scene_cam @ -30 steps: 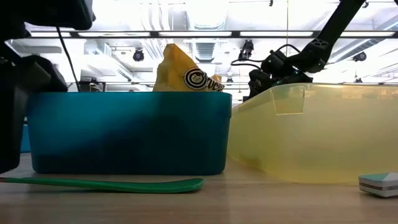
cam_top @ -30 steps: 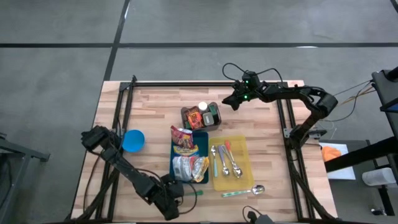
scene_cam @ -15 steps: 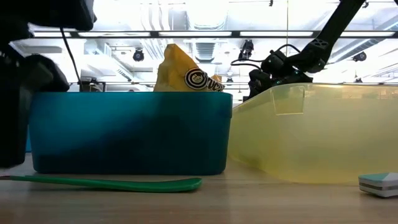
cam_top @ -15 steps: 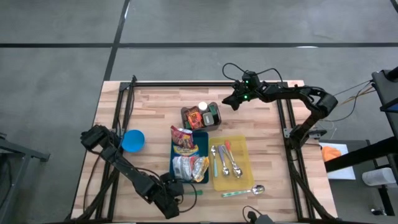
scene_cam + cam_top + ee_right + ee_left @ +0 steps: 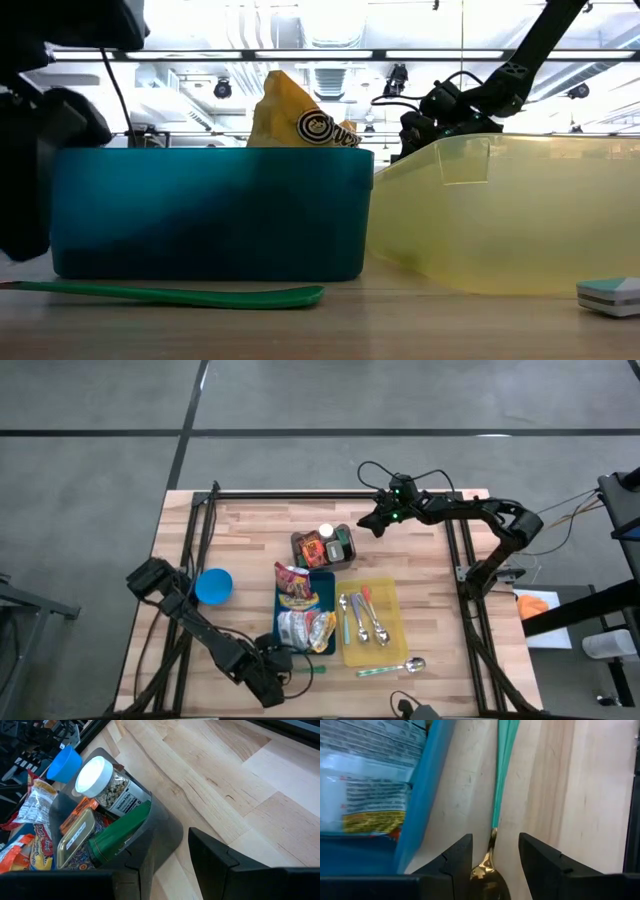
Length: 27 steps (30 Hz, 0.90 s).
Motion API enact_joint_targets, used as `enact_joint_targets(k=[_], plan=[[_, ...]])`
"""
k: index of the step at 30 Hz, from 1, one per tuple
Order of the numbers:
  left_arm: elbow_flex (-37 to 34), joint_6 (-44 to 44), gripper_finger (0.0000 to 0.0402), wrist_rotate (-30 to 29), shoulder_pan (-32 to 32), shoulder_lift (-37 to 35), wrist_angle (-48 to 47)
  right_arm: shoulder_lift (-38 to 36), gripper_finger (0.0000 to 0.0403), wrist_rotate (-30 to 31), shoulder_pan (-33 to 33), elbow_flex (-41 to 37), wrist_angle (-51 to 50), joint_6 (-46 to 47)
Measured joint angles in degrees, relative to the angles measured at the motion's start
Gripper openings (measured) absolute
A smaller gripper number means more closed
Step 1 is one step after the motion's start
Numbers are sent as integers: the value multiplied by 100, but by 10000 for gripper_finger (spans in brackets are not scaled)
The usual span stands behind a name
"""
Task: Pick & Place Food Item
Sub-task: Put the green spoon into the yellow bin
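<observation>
Left gripper point(image 5: 491, 851) open over green spoon point(image 5: 170, 294) at the bench point(image 5: 430, 600) front edge, beside blue bin point(image 5: 205, 212) holding food packets point(image 5: 295, 585); spoon may slip or snag bin. Right gripper point(image 5: 372, 522) released, near dark bin.

This looks like a robotics lab or test hall, not a home or kitchen. The butcher-block table point(image 5: 250, 530) stands alone on a wide grey concrete-like floor point(image 5: 100, 460) crossed by dark seam lines, with black metal framing point(image 5: 205, 510) bolted along the table's edges and loose cables point(image 5: 400, 468) looping over its far side. Beyond the table, the low view shows a high industrial ceiling with long strip lights point(image 5: 330, 54), exposed ducts and beams, and what look like cameras point(image 5: 222, 88) hung from the rafters. Just off the table's right side sits other equipment with wires point(image 5: 620, 500).
</observation>
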Motion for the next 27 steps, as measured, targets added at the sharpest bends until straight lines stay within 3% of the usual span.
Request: enact_joint_targets(k=[12,23,27], plan=[[-400,78,164,-23,-8,-29,699,0,116,-2,0,0,0,-2],[427,-90,164,257,-2,22,-702,0,116,-2,0,0,0,-1],[424,-853,164,237,-8,22,-771,0,116,-2,0,0,0,-2]])
